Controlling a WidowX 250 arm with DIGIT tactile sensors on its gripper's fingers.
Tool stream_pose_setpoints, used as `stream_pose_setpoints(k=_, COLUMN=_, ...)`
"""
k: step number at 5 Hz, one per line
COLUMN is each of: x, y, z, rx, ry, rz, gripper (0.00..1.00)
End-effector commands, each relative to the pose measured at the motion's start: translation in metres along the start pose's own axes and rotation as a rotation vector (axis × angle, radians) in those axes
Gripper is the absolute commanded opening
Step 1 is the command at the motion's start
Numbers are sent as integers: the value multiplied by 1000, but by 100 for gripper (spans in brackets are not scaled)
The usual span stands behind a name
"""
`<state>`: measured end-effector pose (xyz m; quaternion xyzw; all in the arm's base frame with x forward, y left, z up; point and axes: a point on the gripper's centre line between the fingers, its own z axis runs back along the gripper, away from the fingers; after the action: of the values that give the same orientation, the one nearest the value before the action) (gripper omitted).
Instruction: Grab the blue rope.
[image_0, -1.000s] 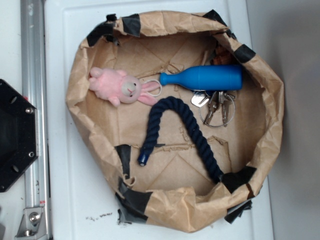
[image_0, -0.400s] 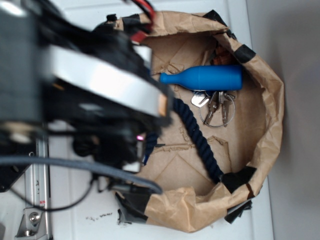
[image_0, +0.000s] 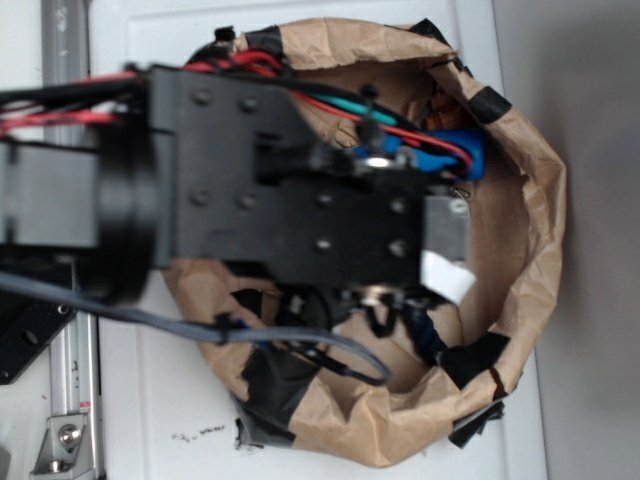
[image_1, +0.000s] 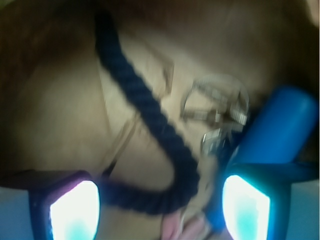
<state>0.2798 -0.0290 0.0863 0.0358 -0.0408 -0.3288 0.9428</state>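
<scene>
Paper-lined basket (image_0: 545, 200) on white table holds clutter. Gripper (image_1: 160, 205) spread wide, empty, straddling blue rope (image_1: 145, 115) bend at 6 o'clock, positioned for pinch; keys (image_1: 217, 107), bottle (image_1: 280, 125) toward 3 o'clock.

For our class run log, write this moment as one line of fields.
task: grab rope | tool: open, not gripping | rope: bend lies between the fingers | bottle and keys: beside the rope | grasp: not yet made

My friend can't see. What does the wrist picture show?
A thick dark blue rope bends in a curve between the two glowing fingers of the robot's open hand. Behind it, on brown paper, lie blurry keys and a bright blue bottle.
</scene>
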Motion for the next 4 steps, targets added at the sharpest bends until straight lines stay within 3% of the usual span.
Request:
stream_pose_setpoints(k=1, x=31, y=2, z=-20, rx=-29, ry=12, rz=-76, gripper=100)
stream_pose_setpoints(k=3, x=54, y=-43, z=-46, rx=-55, ry=53, rz=-200, gripper=100)
stream_pose_setpoints(k=4, x=61, y=-58, z=-60, rx=-12, ry=101, rz=-221, gripper=100)
